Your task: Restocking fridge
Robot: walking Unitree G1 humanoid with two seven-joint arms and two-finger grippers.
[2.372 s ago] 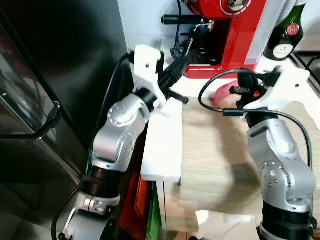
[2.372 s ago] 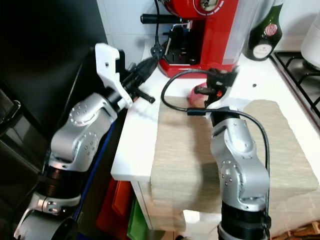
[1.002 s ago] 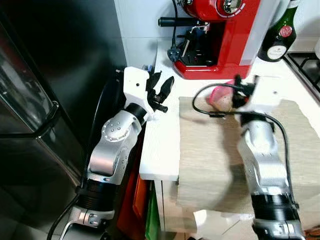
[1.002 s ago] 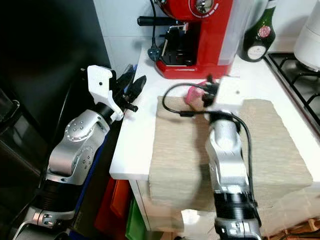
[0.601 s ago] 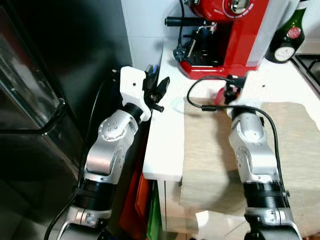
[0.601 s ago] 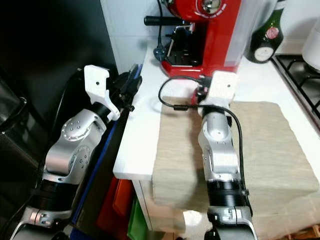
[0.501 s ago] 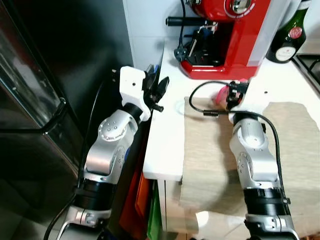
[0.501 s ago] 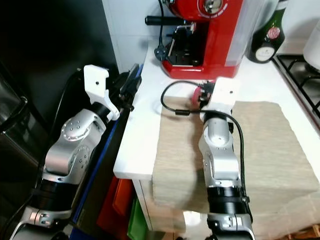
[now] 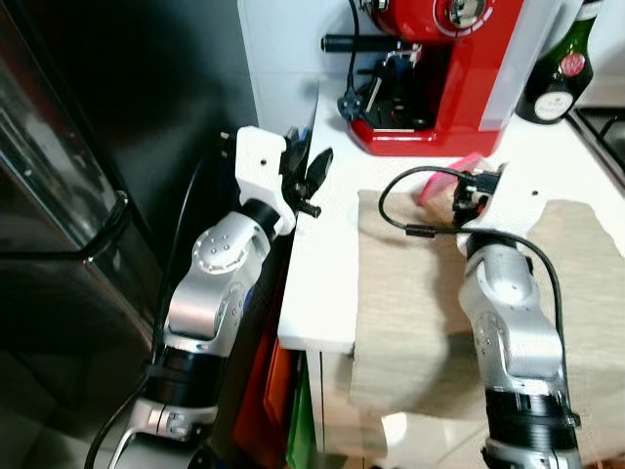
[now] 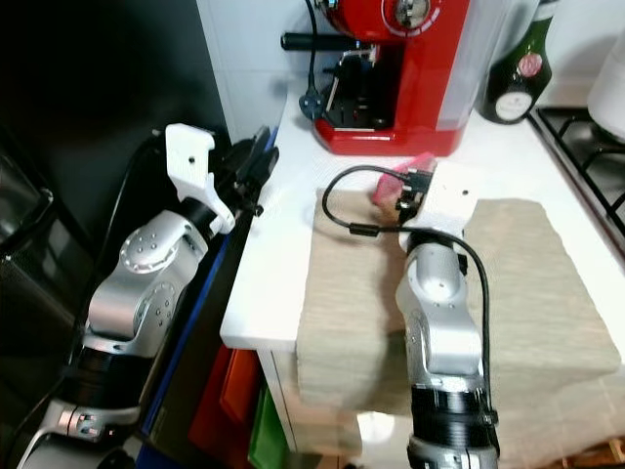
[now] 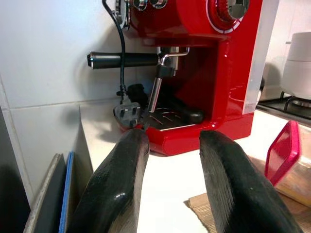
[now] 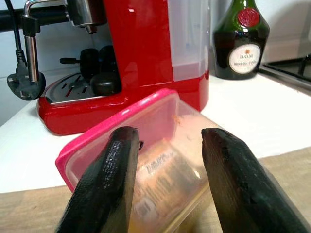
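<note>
1. While the right pincer (image 12: 167, 184) reaches over the beige cloth (image 9: 420, 293) on the white table (image 9: 322, 283), its black fingers (image 12: 104, 184) stand spread on either side of a clear plastic container (image 12: 160, 160) with a pink lid; whether they press on it I cannot tell.
2. That container (image 10: 400, 181) lies tilted at the far edge of the cloth, just near of the red coffee machine (image 10: 405, 73), with packaged food inside it.
3. Behind the container, the coffee machine's base blocks the far side; its drip tray (image 12: 82, 85) and a loose black plug (image 12: 22, 85) on a cable sit to the left.
4. A dark green bottle (image 12: 241, 41) with a red seal stands on the table to the far right of the machine, well apart from the container.
5. At the table's left edge the left pincer (image 11: 170, 184) hovers released, fingers parted around nothing, pointing toward the machine.
6. Left of the table stands the dark fridge (image 9: 88, 195), its door handle (image 9: 103, 239) showing; flat boards (image 11: 53, 194) are wedged in the gap beside the table.
</note>
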